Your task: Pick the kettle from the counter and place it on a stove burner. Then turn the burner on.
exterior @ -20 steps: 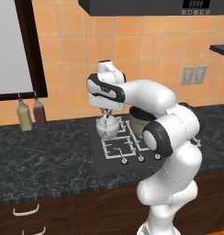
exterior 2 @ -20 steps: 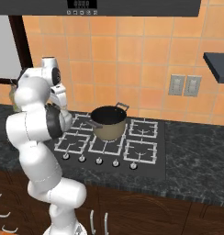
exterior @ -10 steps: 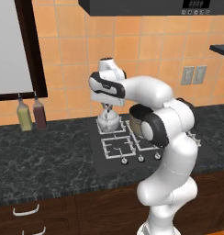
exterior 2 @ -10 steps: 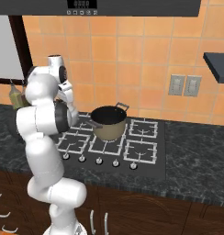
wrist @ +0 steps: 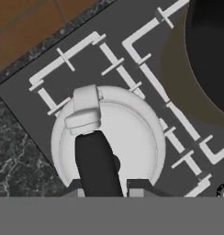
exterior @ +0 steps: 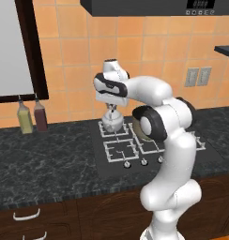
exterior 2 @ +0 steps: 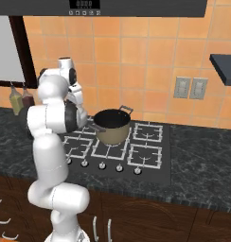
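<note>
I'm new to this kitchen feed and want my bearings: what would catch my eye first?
The white arm reaches over the black cooktop, its gripper shut on the dark handle of the kettle, over the back left stove burner. Beside it, a big tan pot sits on the middle burners.

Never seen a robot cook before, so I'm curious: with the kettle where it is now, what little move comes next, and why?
Probably lower the kettle a little, then let go. The gripper is shut on its dark handle, and the kettle sits over the back-left stove burner beside the pot. Whether it touches the grate I cannot tell.
</note>
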